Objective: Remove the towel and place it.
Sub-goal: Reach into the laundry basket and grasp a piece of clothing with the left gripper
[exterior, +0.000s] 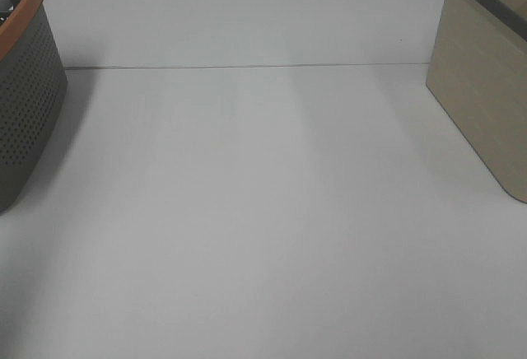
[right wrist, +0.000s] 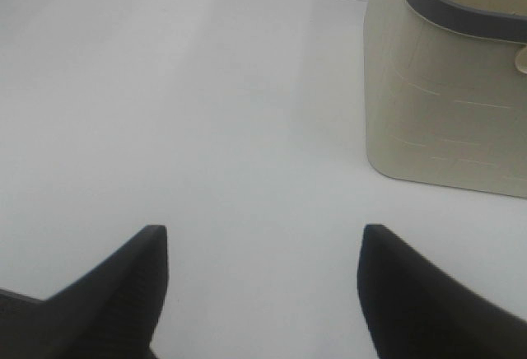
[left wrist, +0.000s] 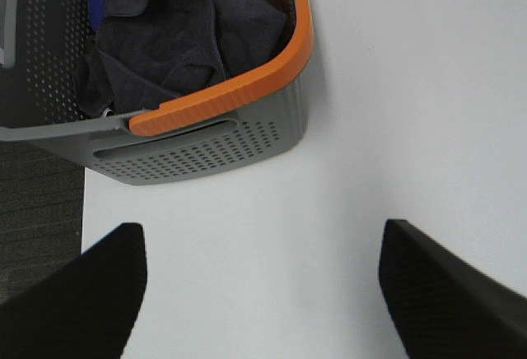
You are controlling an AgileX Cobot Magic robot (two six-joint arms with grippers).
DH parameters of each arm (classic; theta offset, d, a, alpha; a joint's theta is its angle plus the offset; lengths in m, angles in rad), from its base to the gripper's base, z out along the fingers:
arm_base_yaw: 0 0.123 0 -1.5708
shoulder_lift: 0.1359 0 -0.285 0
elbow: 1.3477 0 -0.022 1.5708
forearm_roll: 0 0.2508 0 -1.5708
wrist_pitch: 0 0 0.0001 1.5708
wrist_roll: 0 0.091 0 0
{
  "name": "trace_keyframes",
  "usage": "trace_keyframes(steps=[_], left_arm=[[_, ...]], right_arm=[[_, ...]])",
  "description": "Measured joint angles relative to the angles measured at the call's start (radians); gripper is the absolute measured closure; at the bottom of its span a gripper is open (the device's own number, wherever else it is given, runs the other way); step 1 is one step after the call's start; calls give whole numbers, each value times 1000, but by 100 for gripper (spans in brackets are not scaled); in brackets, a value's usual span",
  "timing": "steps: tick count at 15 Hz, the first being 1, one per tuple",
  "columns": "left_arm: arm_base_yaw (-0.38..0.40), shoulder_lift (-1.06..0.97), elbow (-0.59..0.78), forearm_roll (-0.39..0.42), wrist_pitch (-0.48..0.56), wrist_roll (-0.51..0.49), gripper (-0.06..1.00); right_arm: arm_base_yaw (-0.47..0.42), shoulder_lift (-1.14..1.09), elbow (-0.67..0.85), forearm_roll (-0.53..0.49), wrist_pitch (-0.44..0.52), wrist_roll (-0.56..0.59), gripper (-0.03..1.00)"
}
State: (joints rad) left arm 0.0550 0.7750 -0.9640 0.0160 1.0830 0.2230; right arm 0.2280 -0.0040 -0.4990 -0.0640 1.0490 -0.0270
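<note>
Black ribbed jaws of the left gripper (left wrist: pixel 263 293) stand wide apart above the bare white table (exterior: pixel 263 211), gripping nothing. The right gripper (right wrist: pixel 263 289) is likewise spread and empty. Neither arm shows in the high view. Judgement: both are held short of the baskets, leaving the table's middle free for laying cloth out.

Beyond the left gripper stands the grey perforated basket (left wrist: pixel 206 157) with an orange rim, at the table's left side. The towel (left wrist: pixel 173 38) lies inside it, dark charcoal, bunched and folded over itself, below the rim. So crumpled, it presents no readable long axis or heading, and no tag can be confirmed.

On the right side stands the beige basket (right wrist: pixel 436 112) with a dark rim; its contents are hidden. Judgement: removal has not yet begun.
</note>
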Motion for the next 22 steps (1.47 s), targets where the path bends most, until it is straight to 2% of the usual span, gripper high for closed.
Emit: trace_keyframes(steps=[5,11,12,14,18,22], left_arm=[[0,297,-191,74,21,4,22],[0,624,-497,226,48,7,22],[0,717,-591,273,48,7,22],[0,808,-668,310,48,7,22],[0,979,-714,415,34,32,22],[0,1109,-715,431,-74,25,22]], right_arm=[[0,0,0,0,0,0,31],[0,0,0,0,0,0,31],[0,0,0,0,0,0,31],[0,0,0,0,0,0,31],[0,0,0,0,0,0,31],[0,0,0,0,0,0,31]])
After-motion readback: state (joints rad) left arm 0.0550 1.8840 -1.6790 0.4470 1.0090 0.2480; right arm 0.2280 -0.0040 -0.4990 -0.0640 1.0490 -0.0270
